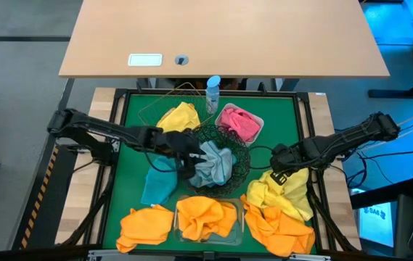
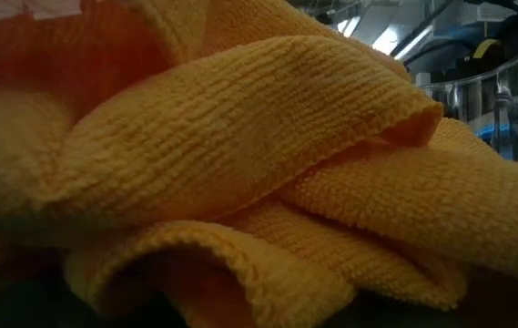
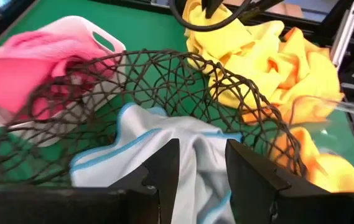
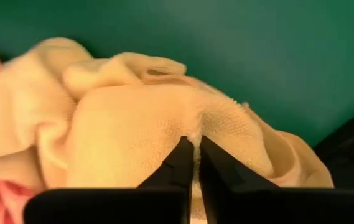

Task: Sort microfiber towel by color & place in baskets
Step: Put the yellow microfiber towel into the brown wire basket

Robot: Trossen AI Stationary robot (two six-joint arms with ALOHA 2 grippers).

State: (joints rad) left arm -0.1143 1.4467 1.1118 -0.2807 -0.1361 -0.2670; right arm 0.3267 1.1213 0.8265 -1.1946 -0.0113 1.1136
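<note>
- Here, the left gripper (image 1: 184,148) sits at the rim of the round black wire bowl (image 3: 226,81), its two dark fingers (image 3: 164,171) parted with nothing between them, poised over the pale grey cloth with blue edging (image 3: 158,149) that lies inside that bowl.
- The right gripper (image 4: 193,152) has its fingers pressed nearly together, pinching a fold of the soft yellow cloth (image 4: 139,118) on the green mat (image 4: 226,43) at the table's right side.
- Just beside that yellow cloth (image 1: 282,190), a crumpled orange cloth (image 1: 279,228) lies at the mat's near right corner.
- A pink cloth (image 1: 240,123) fills the white rectangular tray (image 1: 259,122), just right of the wire bowl.
- Another yellow cloth (image 1: 179,117) rests in the thin copper wire square basket (image 1: 148,109) at the far left of the mat.
- An orange cloth (image 1: 206,216) sits in the clear plastic tub (image 1: 181,235) at the near edge; a second orange one (image 1: 144,228) lies loose just left of it.
- A teal blue cloth (image 1: 159,185) lies on the mat beside the bowl, under the left arm.
- A small blue-capped bottle (image 1: 213,93) stands upright at the mat's far edge.
- Orange cloth folds (image 2: 240,182) fill nearly all of the low view.
</note>
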